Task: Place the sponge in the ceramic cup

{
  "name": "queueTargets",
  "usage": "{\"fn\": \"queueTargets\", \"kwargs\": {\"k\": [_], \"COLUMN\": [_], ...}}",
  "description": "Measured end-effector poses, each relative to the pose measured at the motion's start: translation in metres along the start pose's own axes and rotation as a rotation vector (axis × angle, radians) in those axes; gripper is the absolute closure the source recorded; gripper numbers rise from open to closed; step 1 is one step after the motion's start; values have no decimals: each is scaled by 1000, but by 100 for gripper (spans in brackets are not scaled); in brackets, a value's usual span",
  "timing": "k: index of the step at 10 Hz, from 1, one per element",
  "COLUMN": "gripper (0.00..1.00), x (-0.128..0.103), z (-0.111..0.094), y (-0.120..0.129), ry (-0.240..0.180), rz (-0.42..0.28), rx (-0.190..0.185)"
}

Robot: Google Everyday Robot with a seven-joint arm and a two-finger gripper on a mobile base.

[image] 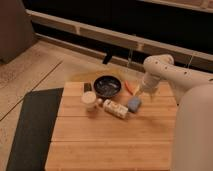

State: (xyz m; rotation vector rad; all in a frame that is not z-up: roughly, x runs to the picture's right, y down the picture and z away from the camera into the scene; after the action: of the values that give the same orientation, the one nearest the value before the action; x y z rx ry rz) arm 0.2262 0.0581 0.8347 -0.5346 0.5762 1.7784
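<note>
The blue-grey sponge lies flat on the wooden table, right of centre. The small cream ceramic cup stands upright about a hand's width to its left, with a cream carton lying between them. My gripper hangs from the white arm just above and behind the sponge. It is open and holds nothing.
A wide dark bowl sits behind the cup. A small dark object lies left of the bowl and an orange item right of it. A black mat covers the floor left of the table.
</note>
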Motion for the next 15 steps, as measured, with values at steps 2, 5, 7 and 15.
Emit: {"fn": "queueTargets", "kwargs": {"k": [2, 5, 7, 15], "gripper": [35, 35, 35, 35], "x": [0, -9, -19, -36], "z": [0, -6, -9, 52], "y": [0, 0, 3, 20], "ry": [0, -61, -123, -53], "rz": [0, -55, -128, -231], "rx": [0, 0, 4, 20]}}
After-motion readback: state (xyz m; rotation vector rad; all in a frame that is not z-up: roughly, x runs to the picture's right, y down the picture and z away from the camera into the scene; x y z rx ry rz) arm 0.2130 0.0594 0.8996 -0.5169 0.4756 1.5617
